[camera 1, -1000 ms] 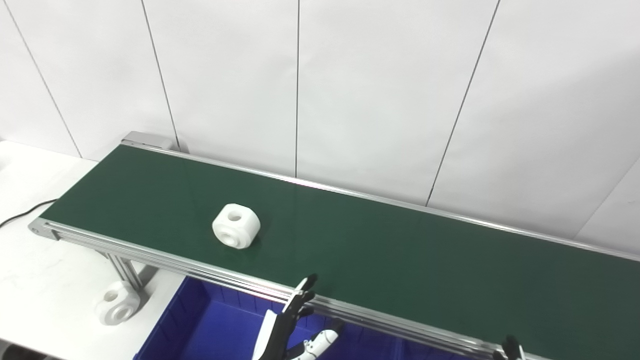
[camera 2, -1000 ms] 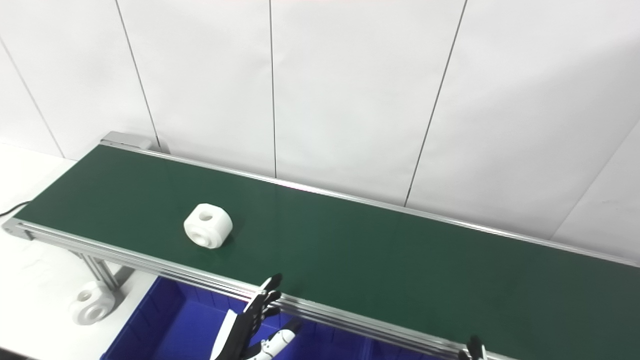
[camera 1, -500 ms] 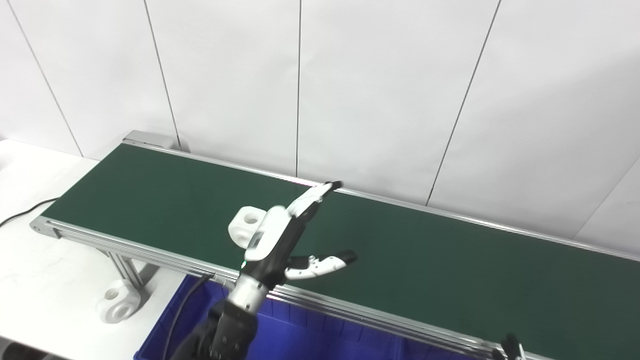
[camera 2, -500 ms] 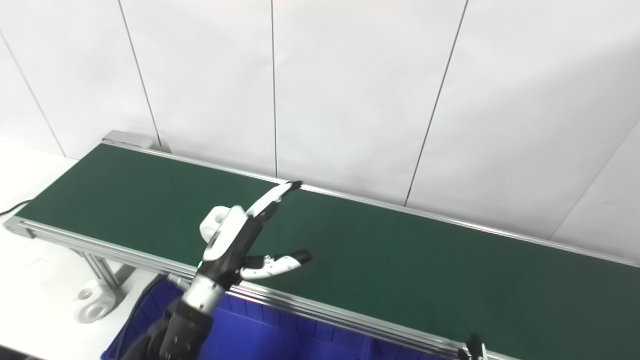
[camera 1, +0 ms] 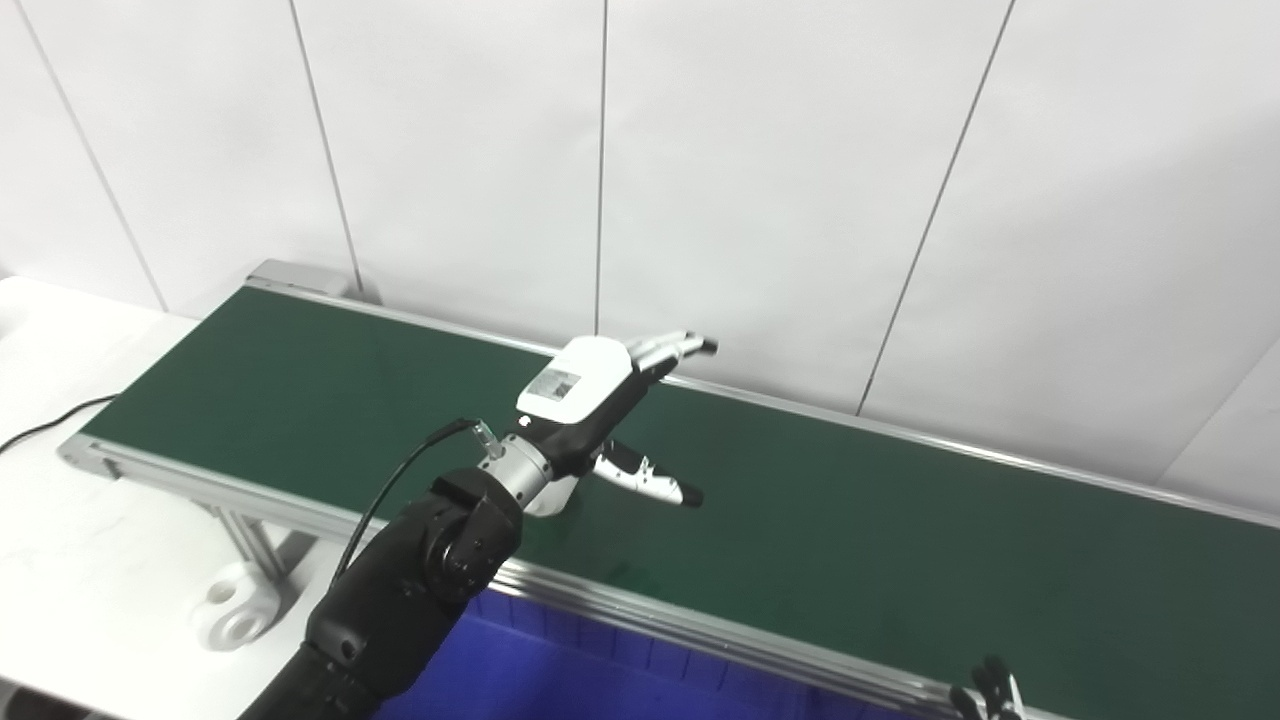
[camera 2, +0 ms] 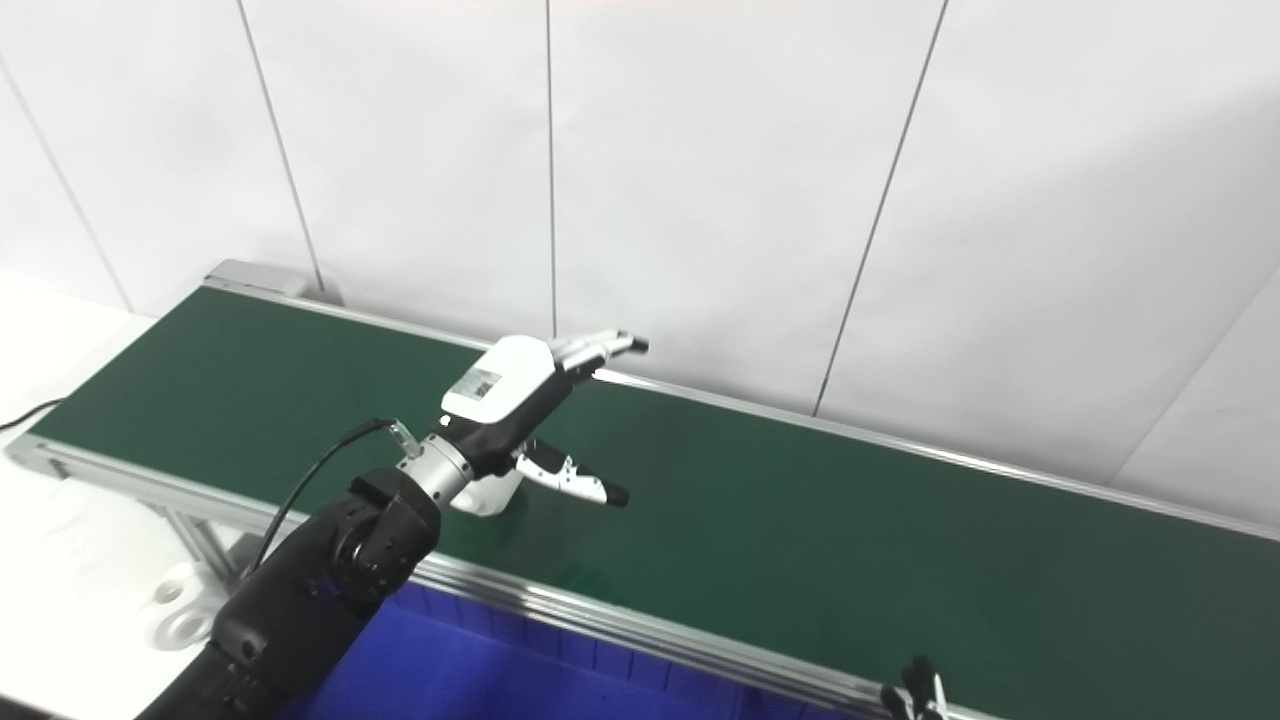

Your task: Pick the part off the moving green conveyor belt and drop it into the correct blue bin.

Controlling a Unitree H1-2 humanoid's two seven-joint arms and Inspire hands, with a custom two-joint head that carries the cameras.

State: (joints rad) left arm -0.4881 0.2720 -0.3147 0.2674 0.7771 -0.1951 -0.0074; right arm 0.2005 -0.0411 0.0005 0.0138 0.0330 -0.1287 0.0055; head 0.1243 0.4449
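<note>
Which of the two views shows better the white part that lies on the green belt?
The right eye view shows it better: more of the white part peeks out below the wrist of the left hand on the conveyor belt. In the left eye view only a small piece of it shows beside the arm. The open hand hovers above it, not gripping.

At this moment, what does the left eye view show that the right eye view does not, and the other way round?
Only the left eye view: a wider strip of the white table beyond the belt's end. Only the right eye view: a clearer piece of the white part under the open left hand. Both: the green belt, the blue bin, the spare part on the table, and the right hand at the bottom edge.
</note>
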